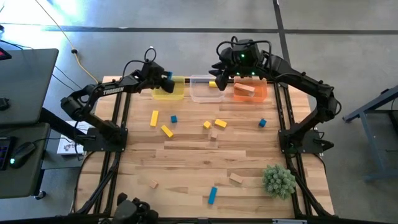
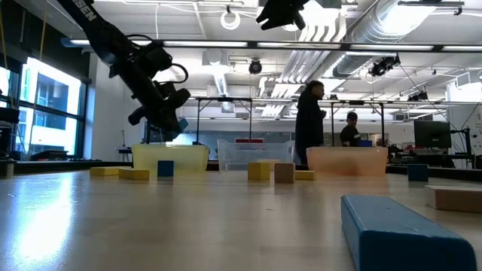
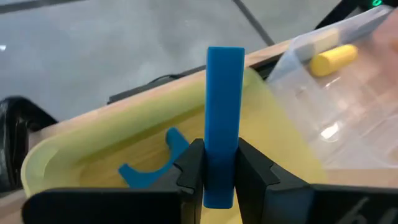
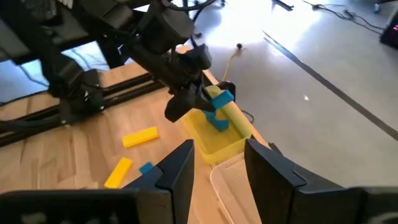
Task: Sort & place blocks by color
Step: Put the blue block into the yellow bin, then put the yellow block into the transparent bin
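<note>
Pale wood planks make up the table [image 1: 205, 168], which stands on a grey concrete floor, with three small bins lined along its far edge. Over the yellow bin [image 1: 168, 89] near the far left corner hangs the left gripper [image 3: 221, 180], its two dark fingers closed on one end of a blue bar [image 3: 224, 124] that slants out from between them, most of its length sticking out past the fingertips. Inside that bin lies a curved blue piece [image 3: 155, 165]. Just beside it sits the clear bin [image 1: 206, 88], and over the gap between this and the orange bin [image 1: 250, 91] waits the right gripper [image 4: 217, 168], fingers partly apart and holding nothing; a tan block [image 1: 244, 90] rests in the orange bin. Other blocks lie loose toward the middle of the table: yellow bars [image 1: 154, 118], small blue cubes [image 1: 174, 118] and tan pieces, with another blue bar [image 1: 212, 195] near the front edge and a spiky green plant ball [image 1: 278, 180] toward the front right corner. The held bar looks like painted wood, smooth, square-edged and evenly coloured; it is probably light and stiff, not fragile, though the flat painted faces could slip if pinched weakly. Gripping across its two long flat sides, nearer the middle than the end, would likely keep it steadier. Two people stand in the room beyond the table.
</note>
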{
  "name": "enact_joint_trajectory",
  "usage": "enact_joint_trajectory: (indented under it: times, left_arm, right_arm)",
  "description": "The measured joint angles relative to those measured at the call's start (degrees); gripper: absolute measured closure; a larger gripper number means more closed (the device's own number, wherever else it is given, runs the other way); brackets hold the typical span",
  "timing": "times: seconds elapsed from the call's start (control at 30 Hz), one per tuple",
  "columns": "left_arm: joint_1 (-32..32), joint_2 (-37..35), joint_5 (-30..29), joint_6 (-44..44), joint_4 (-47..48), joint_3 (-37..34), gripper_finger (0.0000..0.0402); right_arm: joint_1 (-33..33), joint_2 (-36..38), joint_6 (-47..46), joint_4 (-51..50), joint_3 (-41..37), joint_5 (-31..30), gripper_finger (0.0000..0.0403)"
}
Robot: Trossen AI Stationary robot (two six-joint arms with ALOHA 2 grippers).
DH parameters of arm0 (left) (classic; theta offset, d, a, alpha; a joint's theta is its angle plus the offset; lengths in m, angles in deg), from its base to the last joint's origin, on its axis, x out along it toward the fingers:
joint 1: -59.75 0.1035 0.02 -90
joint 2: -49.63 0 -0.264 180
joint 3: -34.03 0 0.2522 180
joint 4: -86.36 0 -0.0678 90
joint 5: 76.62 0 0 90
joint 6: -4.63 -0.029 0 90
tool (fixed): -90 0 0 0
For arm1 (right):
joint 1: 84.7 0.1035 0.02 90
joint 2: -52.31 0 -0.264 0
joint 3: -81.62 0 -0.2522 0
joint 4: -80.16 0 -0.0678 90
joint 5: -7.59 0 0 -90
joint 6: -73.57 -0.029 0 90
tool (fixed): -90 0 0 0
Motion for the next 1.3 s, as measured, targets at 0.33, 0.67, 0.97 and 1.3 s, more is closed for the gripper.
enact_joint_trajectory:
  times: [0.33, 0.67, 0.97, 1.3]
  left_arm:
    - [0.9, 0.2, 0.4, -4.2, 0.1, 0.0, 0.0300]
    - [0.9, -0.8, 6.3, -4.4, -0.5, 0.0, 0.0274]
    - [0.7, -8.2, 15.3, -6.0, -0.4, 0.0, 0.0273]
    - [-4.7, -17.5, 17.9, -6.0, 1.1, 0.0, 0.0273]
  right_arm:
    - [2.8, 0.0, -10.7, -3.5, 0.0, -3.6, 0.0273]
    - [8.3, 0.0, -20.4, -15.3, 0.0, -9.7, 0.0251]
    - [12.9, 0.1, -28.4, -20.5, -1.2, -10.5, 0.0222]
    - [14.6, -0.1, -31.6, -18.1, -15.7, -9.9, 0.0222]
